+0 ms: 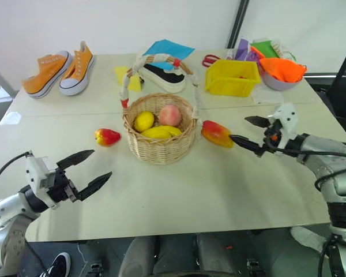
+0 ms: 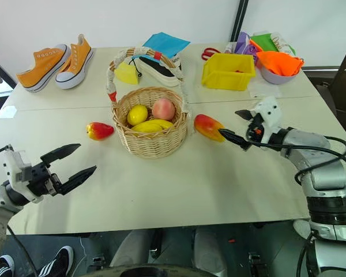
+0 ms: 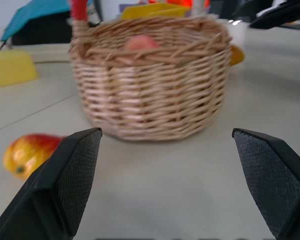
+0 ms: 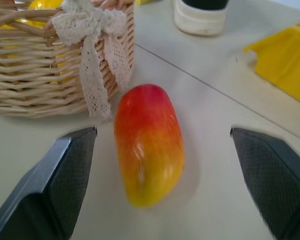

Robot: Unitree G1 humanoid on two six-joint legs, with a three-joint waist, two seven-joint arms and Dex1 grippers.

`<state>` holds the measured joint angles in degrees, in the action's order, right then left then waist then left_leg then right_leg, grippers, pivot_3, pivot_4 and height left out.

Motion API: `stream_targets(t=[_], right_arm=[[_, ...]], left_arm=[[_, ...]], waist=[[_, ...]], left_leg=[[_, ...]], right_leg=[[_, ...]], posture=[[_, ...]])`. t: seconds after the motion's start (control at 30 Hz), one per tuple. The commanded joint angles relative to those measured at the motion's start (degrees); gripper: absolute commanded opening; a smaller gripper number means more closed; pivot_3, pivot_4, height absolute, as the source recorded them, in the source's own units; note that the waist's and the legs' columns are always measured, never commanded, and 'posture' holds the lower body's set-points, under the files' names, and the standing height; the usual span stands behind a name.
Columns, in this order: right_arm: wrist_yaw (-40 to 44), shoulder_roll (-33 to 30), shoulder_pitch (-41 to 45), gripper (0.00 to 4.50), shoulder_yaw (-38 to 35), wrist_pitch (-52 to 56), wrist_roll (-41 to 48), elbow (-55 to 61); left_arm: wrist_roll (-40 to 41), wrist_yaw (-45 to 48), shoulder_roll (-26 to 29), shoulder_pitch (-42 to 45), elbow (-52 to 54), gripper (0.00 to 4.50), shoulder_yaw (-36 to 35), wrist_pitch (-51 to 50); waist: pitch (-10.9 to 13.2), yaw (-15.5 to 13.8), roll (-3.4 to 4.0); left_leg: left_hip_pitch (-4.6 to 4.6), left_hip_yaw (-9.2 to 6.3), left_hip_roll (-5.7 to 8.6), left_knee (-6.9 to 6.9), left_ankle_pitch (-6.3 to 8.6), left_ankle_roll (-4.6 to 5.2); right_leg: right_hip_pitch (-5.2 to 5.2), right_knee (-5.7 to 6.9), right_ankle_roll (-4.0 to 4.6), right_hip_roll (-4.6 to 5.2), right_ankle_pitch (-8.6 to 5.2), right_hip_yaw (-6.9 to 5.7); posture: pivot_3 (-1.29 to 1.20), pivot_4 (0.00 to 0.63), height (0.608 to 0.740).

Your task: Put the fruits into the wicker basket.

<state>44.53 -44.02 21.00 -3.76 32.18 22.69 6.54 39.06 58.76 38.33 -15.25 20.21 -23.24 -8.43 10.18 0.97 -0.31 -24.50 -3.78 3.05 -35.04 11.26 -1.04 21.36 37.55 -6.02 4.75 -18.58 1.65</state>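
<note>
Mango (image 1: 217,134) beside wicker basket (image 1: 160,147), orange sneakers (image 1: 59,70) and yellow bin (image 1: 232,77) behind, both end effectors wide, empty.

A pale table (image 1: 179,196) carries the wicker basket (image 1: 160,138); mango (image 1: 217,134) just right, red fruit (image 1: 106,137) left, orange sneakers (image 1: 59,72) and yellow bin (image 1: 231,77) behind.

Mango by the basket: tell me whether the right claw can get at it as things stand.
Probably yes. The right claw is open and aimed at the mango, which lies on bare table beside the wicker basket. Nothing lies between them; only the basket's lace bow hangs close.
</note>
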Motion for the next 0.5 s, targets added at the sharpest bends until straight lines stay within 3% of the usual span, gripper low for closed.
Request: stream_targets(t=[0.03, 0.5], right_arm=[[-2.1, 0.6, 2.1, 4.46, 2.3, 3.8, -1.6, 3.4], [-4.7, 4.7, 10.0, 4.46, 10.5, 6.4, -10.0, -5.5]], left_arm=[[1.6, 0.7, 0.5, -1.8, 5.6, 4.50, 1.1, -1.6], [-0.7, 0.4, -0.8, -2.1, 7.5, 4.50, 3.1, -1.4]], waist=[[0.0, -0.2, 0.02], [0.0, -0.3, 0.04]], left_leg=[[-0.01, 0.01, 0.00, 0.04, 0.02, 0.04], [-0.21, 0.03, 0.01, 0.06, 0.04, 0.08]], right_leg=[[0.01, -0.11, -0.01, 0.01, 0.00, 0.00], [0.07, -0.23, -0.05, -0.01, 0.03, -0.10]], posture=[[0.00, 0.150, 0.740], [0.00, 0.150, 0.740]])
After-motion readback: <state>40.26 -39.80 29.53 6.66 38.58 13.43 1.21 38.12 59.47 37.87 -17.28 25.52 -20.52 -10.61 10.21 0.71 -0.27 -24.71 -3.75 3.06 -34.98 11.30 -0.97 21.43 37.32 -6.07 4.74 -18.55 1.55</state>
